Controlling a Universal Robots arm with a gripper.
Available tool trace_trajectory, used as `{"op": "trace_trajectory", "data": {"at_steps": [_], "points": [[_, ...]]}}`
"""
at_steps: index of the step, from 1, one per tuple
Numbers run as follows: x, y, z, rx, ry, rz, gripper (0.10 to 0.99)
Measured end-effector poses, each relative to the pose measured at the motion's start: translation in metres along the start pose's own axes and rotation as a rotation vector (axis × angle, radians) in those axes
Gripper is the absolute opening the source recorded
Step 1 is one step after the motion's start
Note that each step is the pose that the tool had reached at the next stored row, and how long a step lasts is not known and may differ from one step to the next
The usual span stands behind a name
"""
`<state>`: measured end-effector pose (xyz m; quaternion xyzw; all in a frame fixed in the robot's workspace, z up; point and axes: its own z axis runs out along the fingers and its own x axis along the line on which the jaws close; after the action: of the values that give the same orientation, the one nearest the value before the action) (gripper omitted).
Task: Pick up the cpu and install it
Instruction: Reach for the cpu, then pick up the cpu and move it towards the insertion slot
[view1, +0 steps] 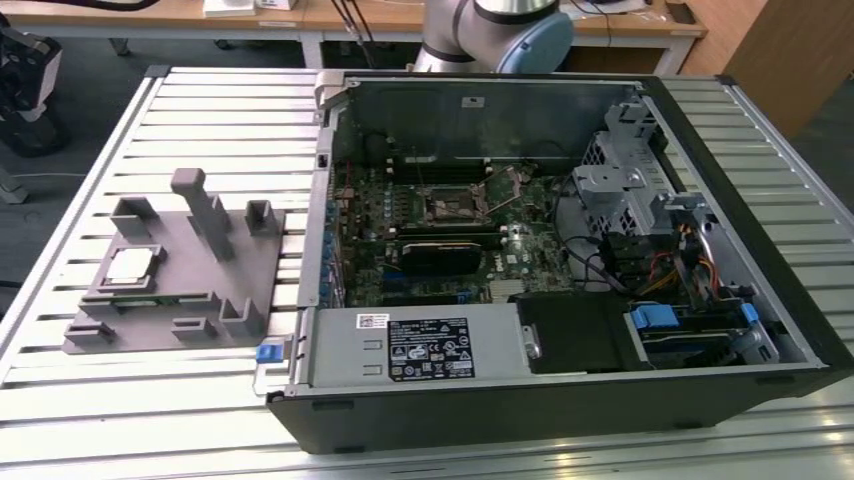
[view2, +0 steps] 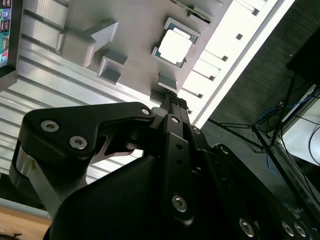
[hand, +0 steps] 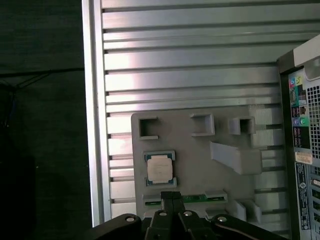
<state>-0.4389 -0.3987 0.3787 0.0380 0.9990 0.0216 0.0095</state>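
Hovering above cpu (hand: 160, 169) on grey fixture (hand: 200, 165); end effector (hand: 171, 195) closed, empty.

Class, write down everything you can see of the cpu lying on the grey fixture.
The cpu is a small flat square chip with a pale silvery metal lid and a thin darker border round it. It lies flat, lid up, seated in a shallow walled pocket of the grey fixture, on the slatted table at the exterior view's left of the open computer case. Only the pocket touches it.
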Motion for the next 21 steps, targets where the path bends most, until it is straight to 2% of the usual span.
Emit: {"op": "trace_trajectory", "data": {"at_steps": [9, 14, 15, 17, 21], "points": [[0.0161, -0.0013, 0.0024, 0.0, 0.0003, 0.0, 0.106], [0.0216, -0.0018, 0.0061, 0.001, 0.0032, 0.0, 0.106], [0.0216, -0.0019, 0.0069, 0.003, 0.0066, 0.0, 0.106], [0.0222, -0.002, 0.009, 0.006, 0.0073, 0.0, 0.106], [0.0233, -0.0045, 0.0107, 0.003, -0.0148, -0.001, 0.106]]}}
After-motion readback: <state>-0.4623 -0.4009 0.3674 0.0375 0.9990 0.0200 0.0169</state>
